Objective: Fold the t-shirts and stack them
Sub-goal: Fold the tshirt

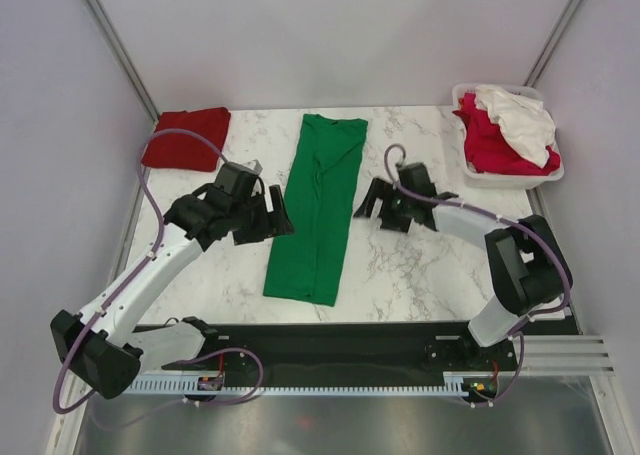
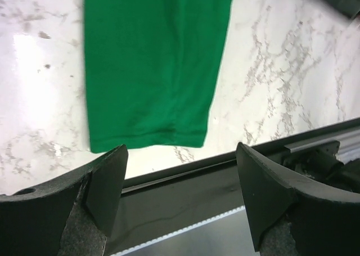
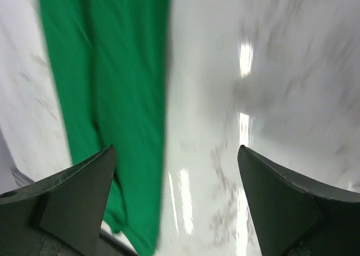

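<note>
Overhead, shows the bright green t-shirt [image 1: 318, 210] laid as a long narrow strip down the middle of the marble table [image 1: 420, 265], sleeves already tucked in, hem toward the arm bases. Places the left gripper [image 1: 270, 215] at the strip's left edge and the right gripper [image 1: 372, 203] just beside its right edge, roughly at mid-length. Finds a dark red t-shirt [image 1: 186, 137] folded at the far left corner, well apart. Holds, in the white plastic basket [image 1: 512, 180] at the far right, a crimson-pink t-shirt [image 1: 490, 143] and a white t-shirt [image 1: 518, 117], bundled loosely and spilling over the rim. From the left wrist, looks past wide-spread, empty jaws onto the green strip's near hem. From the right wrist, blurred, gives the same: jaws wide, nothing between them, green cloth to the left. Reads as the lengthwise fold done, the crosswise fold pending. Calls next, probably, for pinching one end at both corners and carrying it over the other.
</note>
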Robot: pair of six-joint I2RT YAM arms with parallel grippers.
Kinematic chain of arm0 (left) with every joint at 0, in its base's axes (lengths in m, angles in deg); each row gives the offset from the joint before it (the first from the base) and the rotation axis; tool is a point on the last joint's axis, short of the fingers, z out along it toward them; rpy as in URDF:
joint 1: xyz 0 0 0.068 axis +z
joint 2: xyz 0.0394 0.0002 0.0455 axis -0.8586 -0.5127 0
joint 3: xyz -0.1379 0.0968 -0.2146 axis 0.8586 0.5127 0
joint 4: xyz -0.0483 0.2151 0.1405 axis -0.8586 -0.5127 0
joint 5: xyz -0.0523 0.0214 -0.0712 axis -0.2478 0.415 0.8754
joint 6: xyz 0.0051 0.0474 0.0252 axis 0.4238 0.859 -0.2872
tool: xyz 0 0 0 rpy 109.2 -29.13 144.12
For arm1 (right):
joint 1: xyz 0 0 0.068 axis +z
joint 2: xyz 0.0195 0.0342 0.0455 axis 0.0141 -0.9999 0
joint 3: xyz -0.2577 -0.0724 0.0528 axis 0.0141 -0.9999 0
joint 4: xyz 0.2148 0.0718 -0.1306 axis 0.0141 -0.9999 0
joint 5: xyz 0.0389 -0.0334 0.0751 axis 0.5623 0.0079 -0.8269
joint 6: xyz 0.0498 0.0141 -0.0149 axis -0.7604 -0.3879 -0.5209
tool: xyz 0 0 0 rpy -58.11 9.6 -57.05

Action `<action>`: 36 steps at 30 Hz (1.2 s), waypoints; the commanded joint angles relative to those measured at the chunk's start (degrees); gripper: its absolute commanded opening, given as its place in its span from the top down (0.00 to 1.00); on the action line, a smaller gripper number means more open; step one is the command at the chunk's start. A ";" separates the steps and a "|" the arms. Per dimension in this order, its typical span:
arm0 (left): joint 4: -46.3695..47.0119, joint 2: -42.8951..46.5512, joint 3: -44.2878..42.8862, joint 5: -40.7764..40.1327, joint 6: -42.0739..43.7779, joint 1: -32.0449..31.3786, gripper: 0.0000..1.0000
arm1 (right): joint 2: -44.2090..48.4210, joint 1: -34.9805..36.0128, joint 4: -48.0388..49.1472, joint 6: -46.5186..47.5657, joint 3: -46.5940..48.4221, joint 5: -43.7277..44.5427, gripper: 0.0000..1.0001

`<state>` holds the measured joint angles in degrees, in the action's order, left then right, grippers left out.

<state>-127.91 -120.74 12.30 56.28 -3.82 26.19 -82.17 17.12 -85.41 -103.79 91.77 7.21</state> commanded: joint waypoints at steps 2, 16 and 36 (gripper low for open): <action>-0.21 1.68 3.57 -0.55 5.67 5.01 0.15 | 7.20 9.12 -0.36 -6.87 -11.68 -1.68 0.02; 12.37 -0.87 19.04 4.55 4.17 11.79 0.18 | 17.69 32.94 1.14 -22.25 -24.17 8.43 0.11; 14.04 1.86 22.65 7.19 3.91 12.40 0.23 | 8.54 37.79 12.13 -23.31 -29.71 13.88 0.83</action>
<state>-115.80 -120.11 34.53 61.68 -0.54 38.30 -73.12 54.72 -73.45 -127.54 64.01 17.88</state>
